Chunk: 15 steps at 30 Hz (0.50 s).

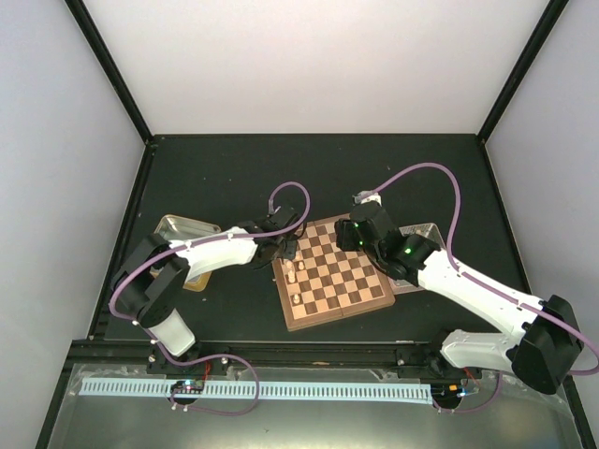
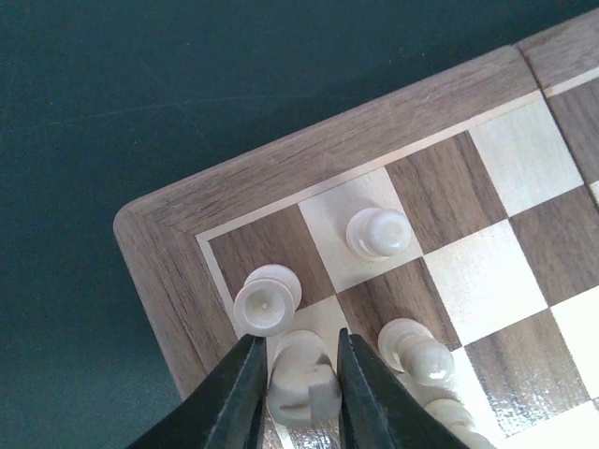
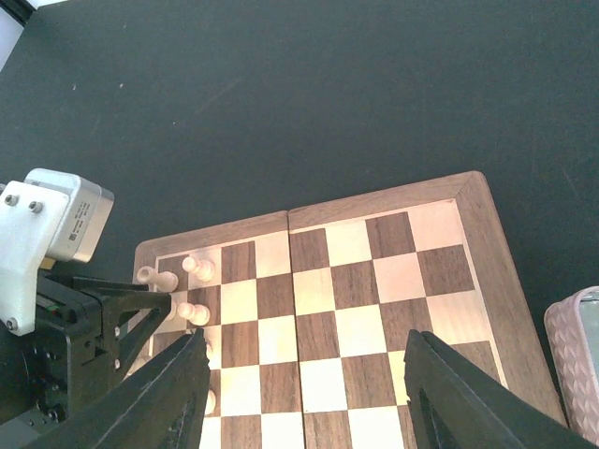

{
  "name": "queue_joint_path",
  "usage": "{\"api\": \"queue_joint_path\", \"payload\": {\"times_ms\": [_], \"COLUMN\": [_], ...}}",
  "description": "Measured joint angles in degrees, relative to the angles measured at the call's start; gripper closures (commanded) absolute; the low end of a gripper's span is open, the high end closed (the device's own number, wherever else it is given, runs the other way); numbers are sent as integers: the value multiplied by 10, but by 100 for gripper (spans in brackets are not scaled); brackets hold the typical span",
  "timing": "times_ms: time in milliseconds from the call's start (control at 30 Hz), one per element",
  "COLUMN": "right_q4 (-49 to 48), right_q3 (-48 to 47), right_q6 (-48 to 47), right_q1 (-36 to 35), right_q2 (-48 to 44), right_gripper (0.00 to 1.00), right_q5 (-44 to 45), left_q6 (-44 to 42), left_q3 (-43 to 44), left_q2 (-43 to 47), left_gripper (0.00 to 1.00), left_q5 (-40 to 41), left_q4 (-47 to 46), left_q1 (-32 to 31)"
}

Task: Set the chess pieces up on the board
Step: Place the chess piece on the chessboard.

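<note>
Pale cream chess pieces [image 2: 377, 231], brown-and-tan checked board [image 2: 374, 131], dark table [image 2: 140, 94].

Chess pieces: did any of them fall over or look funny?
None lies on its side. The pale chess pieces in view stand upright, bunched in one corner of the board; one stands between the left gripper's fingers. The only odd thing: the board sits crooked against the table's edges.

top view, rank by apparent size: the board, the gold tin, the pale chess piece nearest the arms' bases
1. board
2. gold tin, clearly smaller, though the left arm covers part of it
3. pale chess piece, tiny, smaller than one square
</note>
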<state>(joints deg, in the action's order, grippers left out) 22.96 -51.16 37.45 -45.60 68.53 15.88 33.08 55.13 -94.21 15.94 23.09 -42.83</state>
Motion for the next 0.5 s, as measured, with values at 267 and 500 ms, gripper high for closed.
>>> {"api": "queue_joint_path", "payload": {"times_ms": [267,500], "right_q4": [0,0], "right_q3": [0,0], "right_q6": [0,0], "right_q1": [0,0], "right_q2": [0,0], "right_gripper": [42,42], "right_q5": [-4,-7], "left_q6": [0,-1], "left_q3": [0,0], "left_q2": [-7,-3], "left_gripper": [66,65], "left_q5": [-1,-1], "left_q4": [0,5], "left_q1": [0,0]}}
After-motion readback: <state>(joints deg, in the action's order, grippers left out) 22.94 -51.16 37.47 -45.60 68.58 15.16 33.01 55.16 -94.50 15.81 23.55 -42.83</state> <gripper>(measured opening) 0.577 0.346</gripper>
